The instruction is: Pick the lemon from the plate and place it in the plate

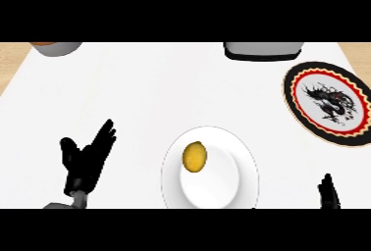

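White counter carries everything, with the black-rimmed dragon plate far up and beyond the right hand's fingers. The plain white plate sits between the two hands, nearer the left one's fingertips than the right's. The left hand rests open, fingers straight and slightly spread, thumb apart, touching nothing. Only fingertips of the right hand show, so I cannot tell their state. The yellow lemon lies in the white plate's upper left, long axis near upright, well to the right of the left fingers.
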`<state>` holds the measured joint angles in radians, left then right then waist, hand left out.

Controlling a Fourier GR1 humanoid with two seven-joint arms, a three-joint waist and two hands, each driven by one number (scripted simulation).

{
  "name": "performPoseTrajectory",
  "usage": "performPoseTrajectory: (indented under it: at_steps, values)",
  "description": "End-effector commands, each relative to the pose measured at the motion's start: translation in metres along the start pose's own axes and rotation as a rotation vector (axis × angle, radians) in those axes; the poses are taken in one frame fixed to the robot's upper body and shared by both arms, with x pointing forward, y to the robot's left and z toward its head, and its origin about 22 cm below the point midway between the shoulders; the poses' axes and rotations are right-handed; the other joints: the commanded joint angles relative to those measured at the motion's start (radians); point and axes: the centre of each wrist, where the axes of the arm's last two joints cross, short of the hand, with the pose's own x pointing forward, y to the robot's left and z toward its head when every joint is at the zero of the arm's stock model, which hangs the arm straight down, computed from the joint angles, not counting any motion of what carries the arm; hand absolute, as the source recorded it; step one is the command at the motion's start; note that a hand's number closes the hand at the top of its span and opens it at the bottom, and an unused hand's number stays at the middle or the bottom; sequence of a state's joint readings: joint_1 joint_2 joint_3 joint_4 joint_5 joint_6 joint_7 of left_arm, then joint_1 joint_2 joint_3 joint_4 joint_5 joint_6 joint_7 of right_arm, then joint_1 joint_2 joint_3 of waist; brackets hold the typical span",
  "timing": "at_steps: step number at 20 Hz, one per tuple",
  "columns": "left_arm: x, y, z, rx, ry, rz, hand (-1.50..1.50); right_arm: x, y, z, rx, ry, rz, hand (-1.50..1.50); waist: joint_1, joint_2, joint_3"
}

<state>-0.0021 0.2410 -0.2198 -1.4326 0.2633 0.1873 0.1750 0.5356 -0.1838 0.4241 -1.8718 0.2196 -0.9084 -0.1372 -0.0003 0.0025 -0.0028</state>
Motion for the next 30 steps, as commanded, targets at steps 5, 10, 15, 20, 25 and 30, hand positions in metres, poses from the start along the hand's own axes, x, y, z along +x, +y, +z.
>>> performPoseTrajectory:
  at_steps: [5, 10, 15, 20, 25, 30]
  values:
    - [0.002, -0.005, -0.003, -0.027, 0.015, -0.016, 0.00, 0.027, -0.001, 0.007, 0.173, 0.122, 0.191, -1.50, 0.025, 0.009, -0.004]
    - [0.001, -0.014, -0.006, -0.033, 0.014, -0.004, 0.00, 0.067, 0.028, -0.003, 0.200, 0.163, 0.249, -1.50, 0.019, 0.005, -0.002]
    - [-0.004, -0.002, -0.006, -0.017, 0.018, -0.001, 0.00, 0.098, 0.076, -0.007, 0.216, 0.188, 0.325, -1.50, 0.009, 0.000, 0.001]
    - [-0.002, 0.006, 0.010, -0.022, 0.016, -0.014, 0.00, 0.112, 0.108, -0.012, 0.325, 0.250, 0.346, -1.50, 0.011, -0.003, 0.003]
    - [-0.004, 0.002, 0.004, -0.016, 0.017, -0.003, 0.00, 0.109, 0.138, -0.013, 0.360, 0.275, 0.332, -1.50, 0.008, -0.002, 0.003]
    - [-0.007, -0.010, -0.005, -0.013, 0.031, -0.003, 0.00, 0.096, 0.146, -0.009, 0.326, 0.264, 0.330, -1.50, 0.002, -0.002, 0.003]
